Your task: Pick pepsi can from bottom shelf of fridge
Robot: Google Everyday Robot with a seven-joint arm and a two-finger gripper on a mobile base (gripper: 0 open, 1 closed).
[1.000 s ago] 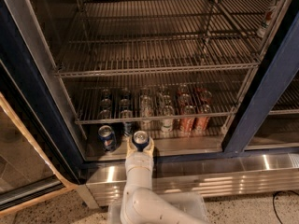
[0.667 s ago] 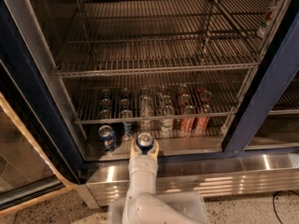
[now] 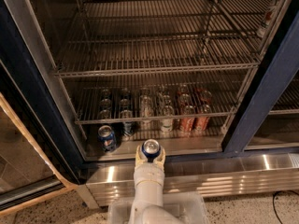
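My gripper [image 3: 150, 154] is at the front edge of the fridge [image 3: 261, 111], at the bottom centre of the view. It is shut on the pepsi can [image 3: 151, 150], a dark-blue can with a silver top, held upright over the front lip of the bottom shelf [image 3: 196, 143]. A twin blue can with a round logo [image 3: 107, 137] stands on the bottom shelf to the left of my gripper.
Several cans, silver-white [image 3: 145, 110] and red [image 3: 188, 118], stand in rows under the lowest wire rack [image 3: 154, 118]. Bare wire racks [image 3: 154, 59] fill the upper fridge. A steel kick plate [image 3: 224, 171] runs below. A glass door [image 3: 18, 171] stands open at left.
My gripper has drawn back toward the camera with the pepsi can, from on the bottom shelf to over its front lip. The other cans have not moved.
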